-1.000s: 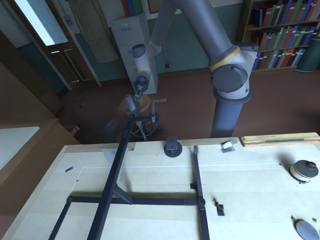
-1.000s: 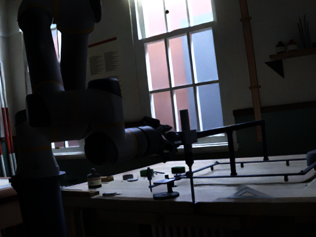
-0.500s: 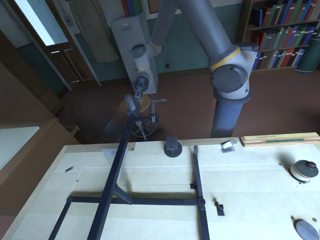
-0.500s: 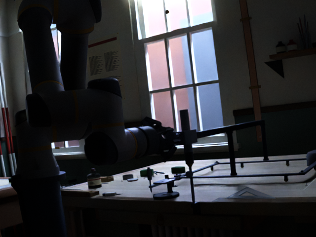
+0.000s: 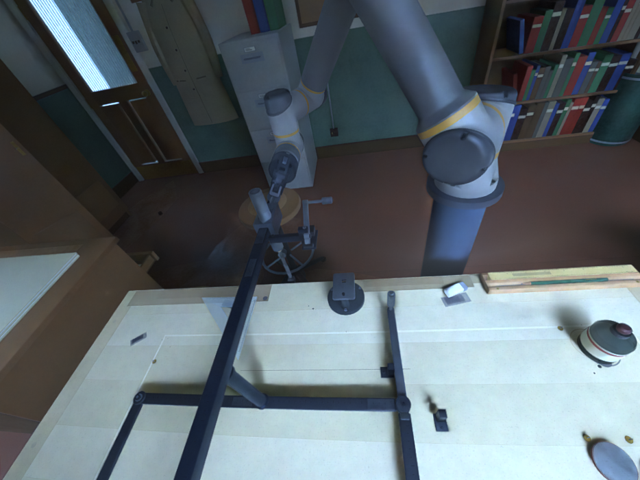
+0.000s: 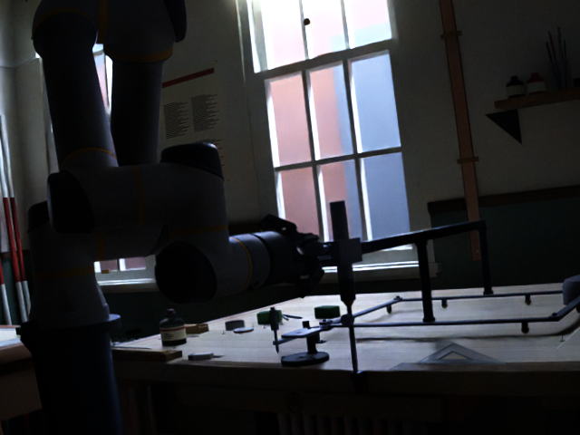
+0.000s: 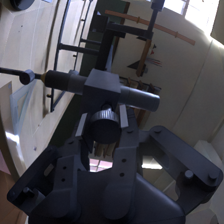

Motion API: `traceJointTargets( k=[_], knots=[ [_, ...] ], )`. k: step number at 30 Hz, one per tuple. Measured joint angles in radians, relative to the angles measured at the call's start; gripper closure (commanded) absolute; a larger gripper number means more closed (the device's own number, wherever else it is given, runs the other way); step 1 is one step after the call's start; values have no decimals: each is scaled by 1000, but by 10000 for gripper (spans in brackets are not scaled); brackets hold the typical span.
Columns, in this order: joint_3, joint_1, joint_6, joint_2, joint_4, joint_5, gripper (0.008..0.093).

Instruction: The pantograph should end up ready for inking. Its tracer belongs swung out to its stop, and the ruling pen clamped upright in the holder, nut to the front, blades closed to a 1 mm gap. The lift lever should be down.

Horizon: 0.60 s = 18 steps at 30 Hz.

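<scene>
The ruling pen [image 7: 104, 86] stands upright in the square holder block [image 7: 102, 87] at the end of the raised pantograph bar [image 5: 227, 341], past the table's near edge. Its grey handle [image 5: 260, 205] sticks up above the block and its tip [image 6: 347, 299] points down. A knurled nut [image 7: 104, 125] faces out of the block toward the wrist camera. The pantograph's linkage bars [image 5: 320, 402] lie flat on the drawing sheet. My gripper [image 7: 102, 121] reaches in level from the arm side and is open around the knurled nut.
The arm's base column [image 5: 454, 227] stands beside the table. On the board lie a round pivot weight [image 5: 346, 297], a set square [image 6: 452, 354], an ink bottle [image 6: 172, 328], a domed pot [image 5: 607, 341] and a wooden case [image 5: 560, 282].
</scene>
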Motion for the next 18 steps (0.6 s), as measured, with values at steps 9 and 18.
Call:
traceJointTargets(
  k=[9,18],
  knots=[
    [0,0,45,0,0,0,934],
    [0,0,152,0,0,0,934]
  ],
)
